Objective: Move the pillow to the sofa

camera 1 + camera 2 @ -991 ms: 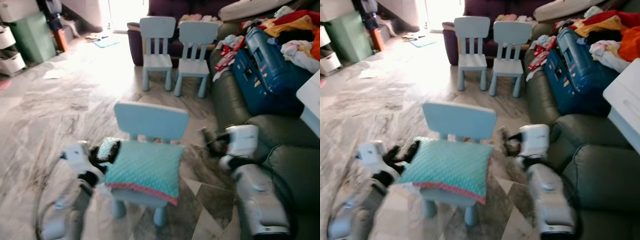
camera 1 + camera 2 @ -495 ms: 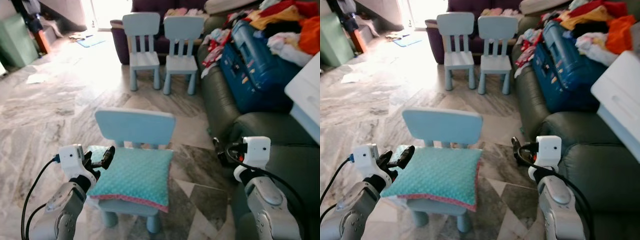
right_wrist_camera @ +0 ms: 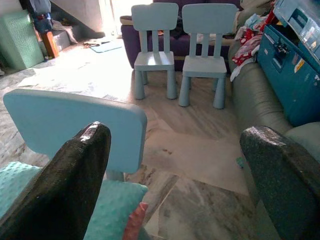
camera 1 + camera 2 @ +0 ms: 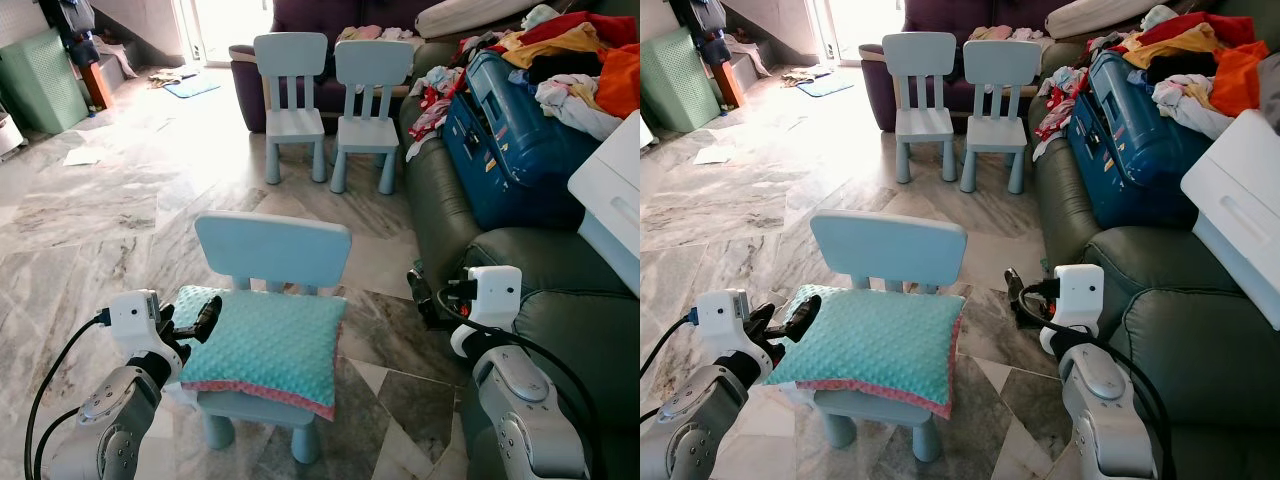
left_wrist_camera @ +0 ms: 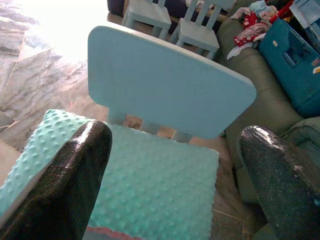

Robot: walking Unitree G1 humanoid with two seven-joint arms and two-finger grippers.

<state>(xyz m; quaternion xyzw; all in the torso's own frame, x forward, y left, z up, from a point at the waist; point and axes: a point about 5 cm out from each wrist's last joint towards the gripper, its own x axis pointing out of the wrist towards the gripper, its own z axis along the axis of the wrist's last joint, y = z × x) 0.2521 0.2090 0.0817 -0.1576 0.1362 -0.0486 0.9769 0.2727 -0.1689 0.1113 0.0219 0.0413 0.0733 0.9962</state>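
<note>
On small chair, teal pillow, left pincer apart beside it, right pincer apart near sofa

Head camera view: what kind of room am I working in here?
Most likely a home living room: a green sofa piled with clothes, small blue chairs and a marble floor.

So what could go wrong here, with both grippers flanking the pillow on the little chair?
The left gripper is open at the teal pillow's corner, so a one-sided pinch could let it sag or slip. The pillow overhangs the light blue child's chair; dragging might tip the chair. The green sofa sits behind the right gripper, and the blue suitcase crowds it.
</note>
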